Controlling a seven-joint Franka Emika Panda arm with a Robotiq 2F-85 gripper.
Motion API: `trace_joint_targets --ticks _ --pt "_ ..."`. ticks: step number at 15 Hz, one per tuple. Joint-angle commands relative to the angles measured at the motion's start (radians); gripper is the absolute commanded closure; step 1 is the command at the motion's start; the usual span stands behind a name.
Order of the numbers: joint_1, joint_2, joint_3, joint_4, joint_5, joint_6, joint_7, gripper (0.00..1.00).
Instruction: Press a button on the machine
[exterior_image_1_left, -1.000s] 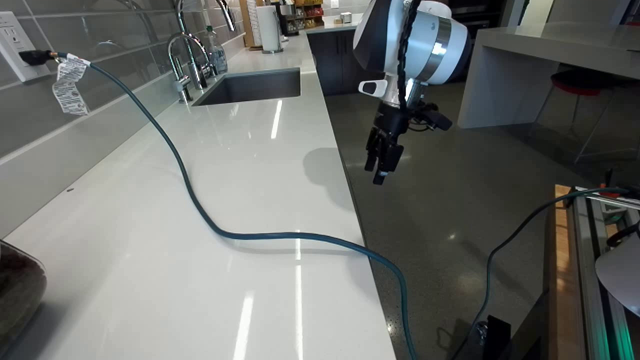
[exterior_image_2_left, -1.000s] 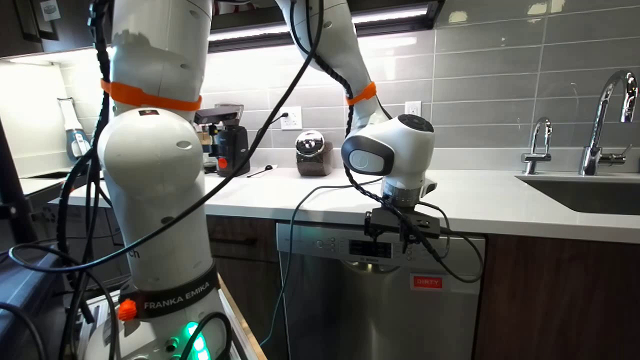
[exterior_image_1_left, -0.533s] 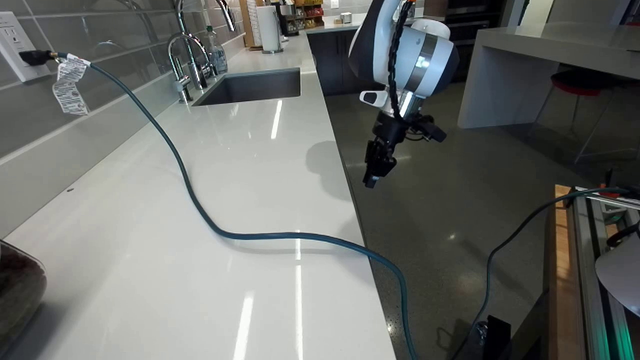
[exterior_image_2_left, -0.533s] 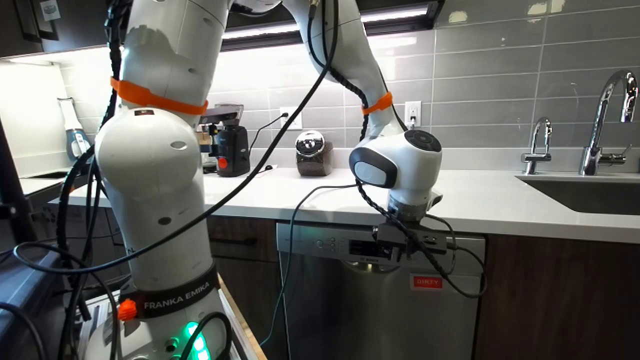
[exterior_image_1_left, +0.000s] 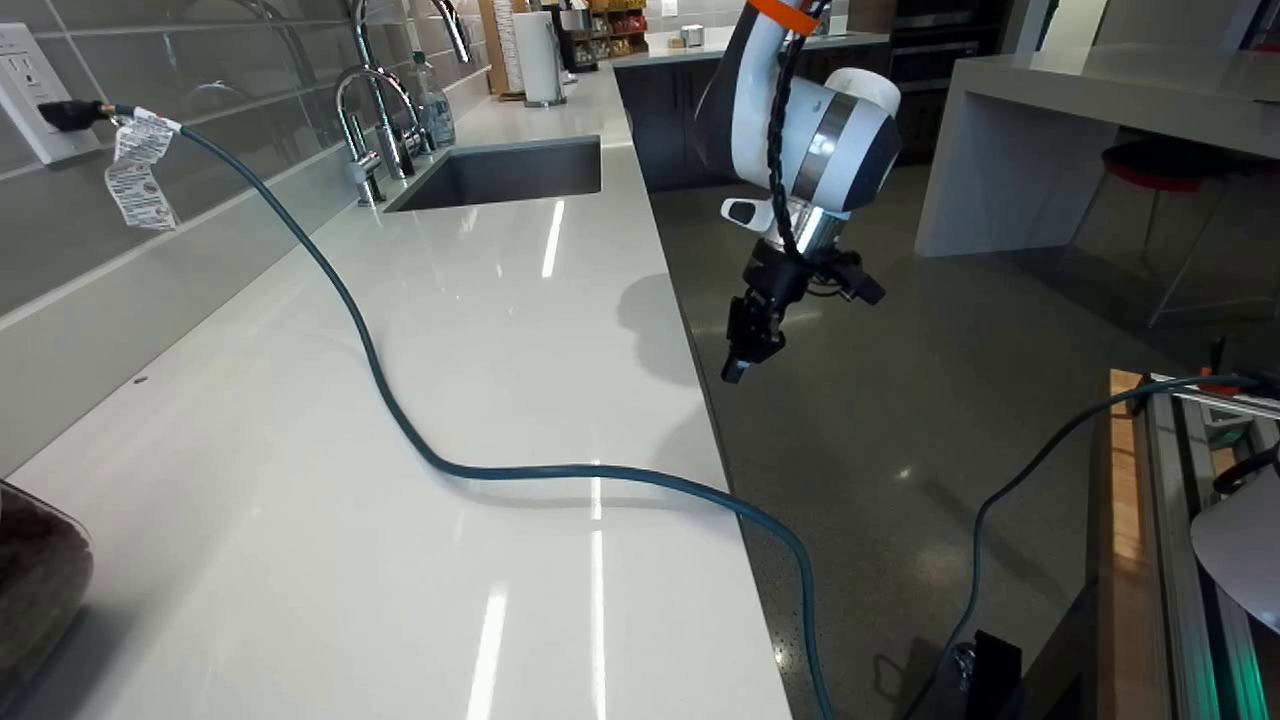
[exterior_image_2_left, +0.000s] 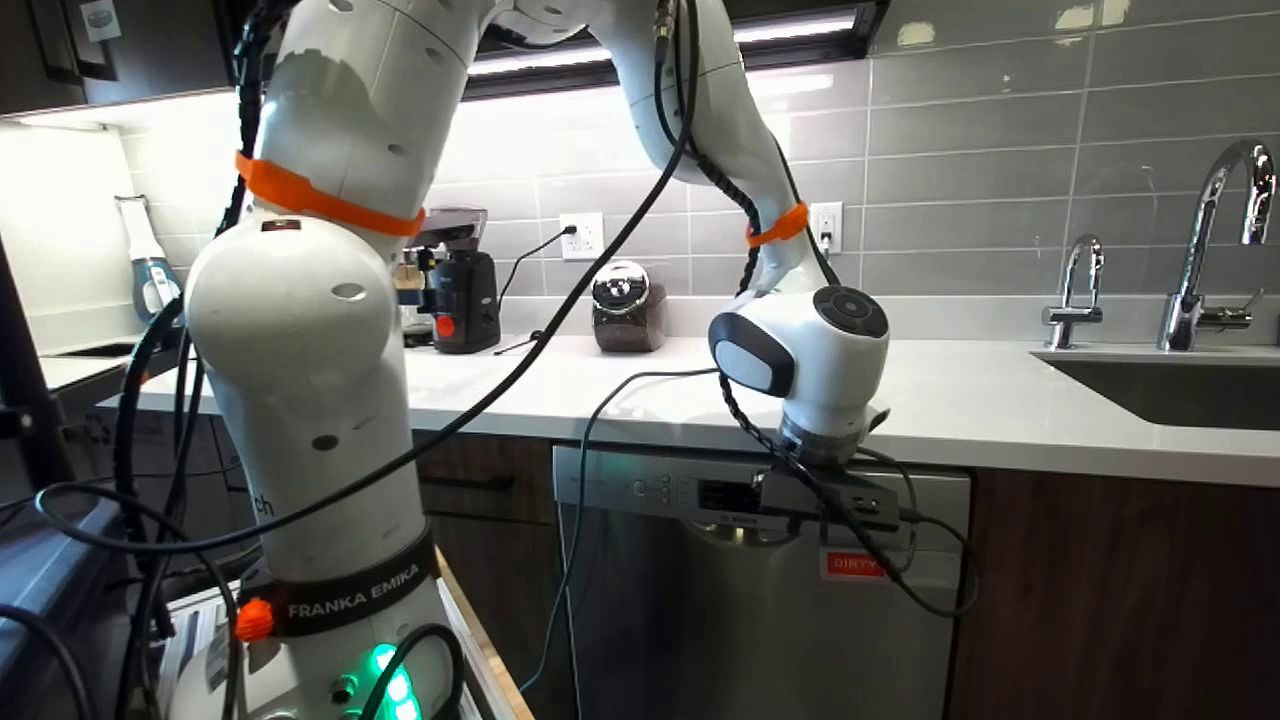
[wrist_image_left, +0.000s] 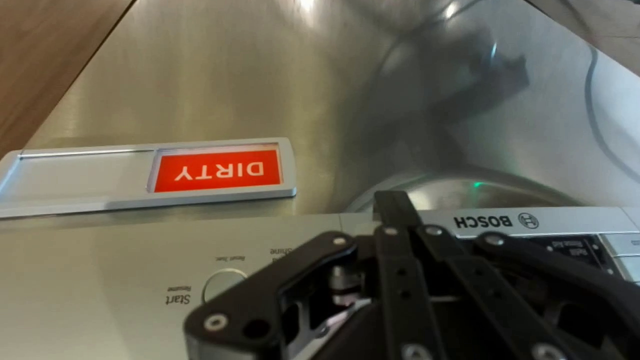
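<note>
In the last second the robot arm (exterior_image_2_left: 800, 340) has dipped a little toward 5 o'clock in an exterior view, and its jaws have tipped so their ends lean more toward the dishwasher (exterior_image_2_left: 700, 620). I think it is lining up for a push. The jaws look squeezed together with nothing in them, which is good for poking. In the wrist view the Start button (wrist_image_left: 218, 281) is at 8 o'clock from their ends and partly hidden by them, so if that is the button wanted, they need to go that way. I can't tell if they touch the dishwasher. The dark screen (wrist_image_left: 575, 250) is at 3 o'clock, and the DIRTY sign (wrist_image_left: 217, 171), at 9 o'clock, might get bumped. In an exterior view a black cable (exterior_image_2_left: 862, 533) droops at 5 o'clock under the arm and could catch. On the white table (exterior_image_2_left: 960, 390), a jar (exterior_image_2_left: 625, 325) and a small black machine (exterior_image_2_left: 468, 305) are at 9 o'clock from the arm's wrist, and the sink (exterior_image_2_left: 1190, 385) is at 3. A green cord (exterior_image_1_left: 590, 470) lies at 8 o'clock from the jaws and drops over the table's edge.
</note>
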Motion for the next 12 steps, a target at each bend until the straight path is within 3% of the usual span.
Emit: trace_joint_targets --ticks 1,12 --pt "-0.023 0.048 0.023 0.039 0.084 -0.002 -0.085 1.00" --pt "-0.027 0.087 0.030 0.074 0.144 -0.018 -0.126 1.00"
